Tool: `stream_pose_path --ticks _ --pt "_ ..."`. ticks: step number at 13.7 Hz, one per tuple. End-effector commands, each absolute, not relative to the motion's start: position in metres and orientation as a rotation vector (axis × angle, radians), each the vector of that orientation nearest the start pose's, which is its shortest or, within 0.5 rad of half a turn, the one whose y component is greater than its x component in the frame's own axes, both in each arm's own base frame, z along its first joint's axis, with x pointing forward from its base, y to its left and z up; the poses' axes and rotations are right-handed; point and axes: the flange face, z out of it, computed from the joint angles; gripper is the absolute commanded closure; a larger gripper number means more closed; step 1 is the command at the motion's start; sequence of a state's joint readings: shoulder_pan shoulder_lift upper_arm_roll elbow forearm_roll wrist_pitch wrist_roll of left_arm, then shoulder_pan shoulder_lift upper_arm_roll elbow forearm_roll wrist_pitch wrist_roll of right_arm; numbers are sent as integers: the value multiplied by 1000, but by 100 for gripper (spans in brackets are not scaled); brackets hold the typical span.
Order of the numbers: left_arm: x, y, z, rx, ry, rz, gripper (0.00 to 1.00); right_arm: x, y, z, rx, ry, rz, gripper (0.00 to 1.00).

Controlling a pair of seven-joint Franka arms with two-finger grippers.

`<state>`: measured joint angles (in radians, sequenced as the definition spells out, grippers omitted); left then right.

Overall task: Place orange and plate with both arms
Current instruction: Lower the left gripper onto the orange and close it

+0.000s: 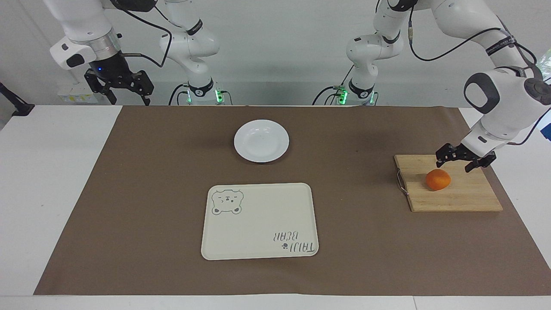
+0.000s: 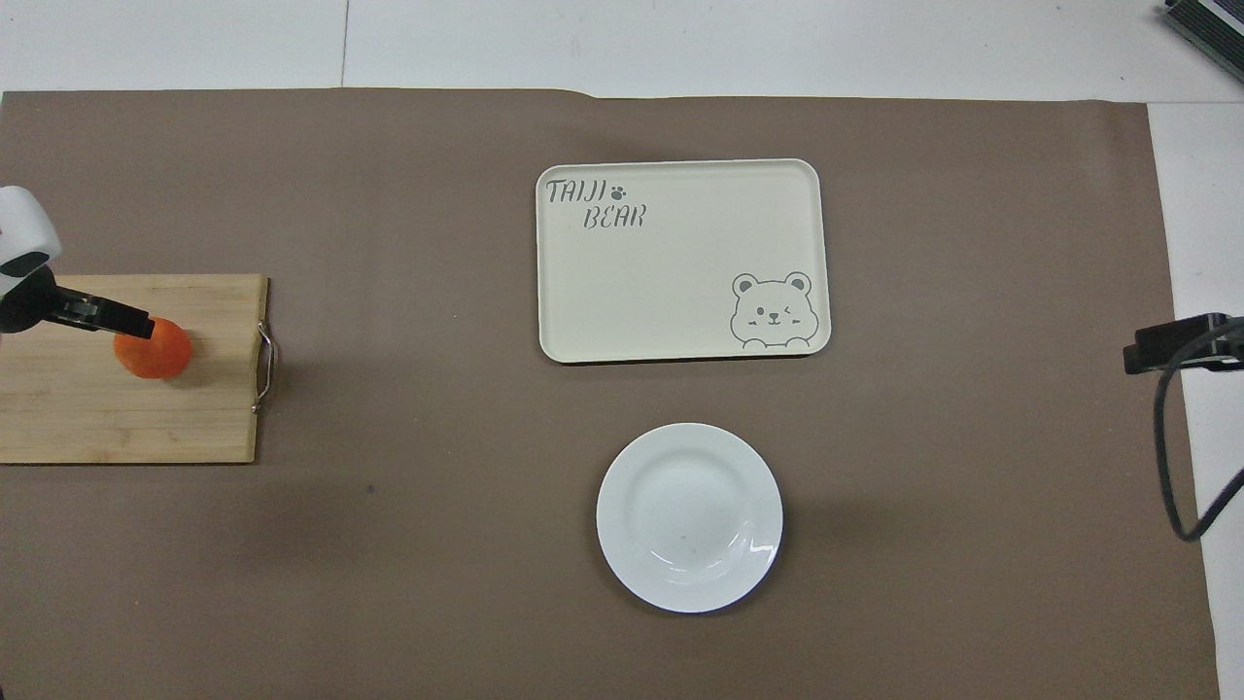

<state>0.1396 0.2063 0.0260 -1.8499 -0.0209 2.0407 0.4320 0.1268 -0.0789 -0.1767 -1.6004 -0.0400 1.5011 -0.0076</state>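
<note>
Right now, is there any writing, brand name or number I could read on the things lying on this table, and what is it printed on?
"TAIJI BEAR", with a small paw print after "TAIJI": printed on the cream tray, in the corner diagonally across from its bear drawing; it reads upright in the overhead view.
The plate, the orange and the wooden cutting board show no writing.
No numbers or other signs are readable.

my left gripper point(image 2: 131, 324) over orange point(image 2: 155, 352) on cutting board point(image 2: 117, 408) | plate point(image 2: 689, 516) nearer me than bear tray point(image 2: 680, 261) | my right gripper point(image 2: 1161, 343) at mat point(image 2: 408, 544) edge, waiting
</note>
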Motion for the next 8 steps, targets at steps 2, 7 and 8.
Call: stream_pose_path --ticks 2,7,8 --pt "598 101 366 -3140 412 25 0 519 -37 645 -3185 43 46 0" --pt "593 111 329 -3151 387 77 0 519 -36 646 -3183 41 44 0" --pt "594 111 323 -3150 384 70 0 519 -36 646 -3183 43 44 0"
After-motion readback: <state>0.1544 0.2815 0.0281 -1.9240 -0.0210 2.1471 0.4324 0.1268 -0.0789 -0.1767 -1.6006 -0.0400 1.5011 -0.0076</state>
